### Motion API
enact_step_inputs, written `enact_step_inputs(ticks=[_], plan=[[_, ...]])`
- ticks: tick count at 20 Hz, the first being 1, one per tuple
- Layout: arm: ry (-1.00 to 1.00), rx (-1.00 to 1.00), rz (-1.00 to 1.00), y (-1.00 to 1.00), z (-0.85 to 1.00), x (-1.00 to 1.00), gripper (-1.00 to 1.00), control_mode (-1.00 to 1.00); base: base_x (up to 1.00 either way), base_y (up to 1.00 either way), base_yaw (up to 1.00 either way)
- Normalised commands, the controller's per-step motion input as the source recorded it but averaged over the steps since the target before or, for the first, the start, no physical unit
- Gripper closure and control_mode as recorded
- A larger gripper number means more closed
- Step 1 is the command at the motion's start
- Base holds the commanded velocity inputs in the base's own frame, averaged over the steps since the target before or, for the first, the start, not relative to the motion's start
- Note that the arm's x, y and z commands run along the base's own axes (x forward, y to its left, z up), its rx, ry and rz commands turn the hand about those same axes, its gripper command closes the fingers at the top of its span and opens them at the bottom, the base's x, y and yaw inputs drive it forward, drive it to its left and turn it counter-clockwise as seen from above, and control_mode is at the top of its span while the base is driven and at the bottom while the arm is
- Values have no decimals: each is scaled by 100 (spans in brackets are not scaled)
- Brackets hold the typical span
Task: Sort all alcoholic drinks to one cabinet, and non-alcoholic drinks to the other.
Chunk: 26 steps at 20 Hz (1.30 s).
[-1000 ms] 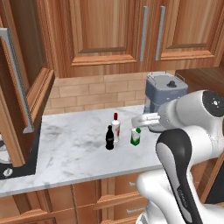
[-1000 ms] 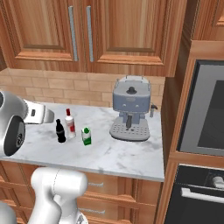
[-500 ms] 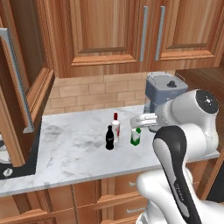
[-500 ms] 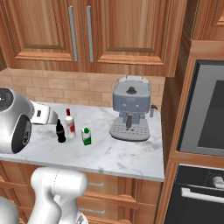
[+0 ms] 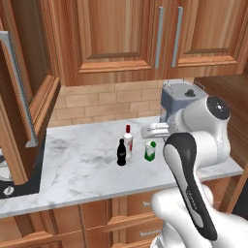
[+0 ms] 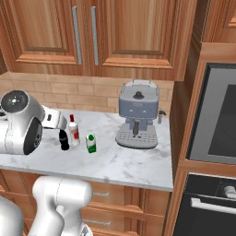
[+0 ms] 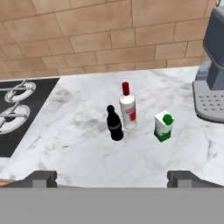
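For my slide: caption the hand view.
Open tool faces black cola bottle, red-capped white bottle and green-topped carton on marble counter.

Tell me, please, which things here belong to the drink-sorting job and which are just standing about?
For the job: white bottle with red cap, small black bottle, green-and-white carton, wall cabinets, open gripper.
Standing about: coffee machine, oven, stove burners.
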Motion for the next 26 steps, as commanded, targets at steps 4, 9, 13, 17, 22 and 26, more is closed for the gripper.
enact_step_inputs(ticks=[4, 9, 13, 17, 22, 26], plan=[[4, 0, 0, -8, 0, 21, -100, -100, 0, 0, 0], [13, -3, 0, -9, 0, 25, -100, -100, 0, 0, 0], [12, -9, 0, -5, -5, 26, -100, -100, 0, 0, 0], [0, -5, 0, -4, -4, 31, -100, -100, 0, 0, 0], [-4, -9, 0, 0, 0, 40, -100, -100, 0, 0, 0], [-6, -7, 2, 0, 0, 38, -100, -100, 0, 0, 0]])
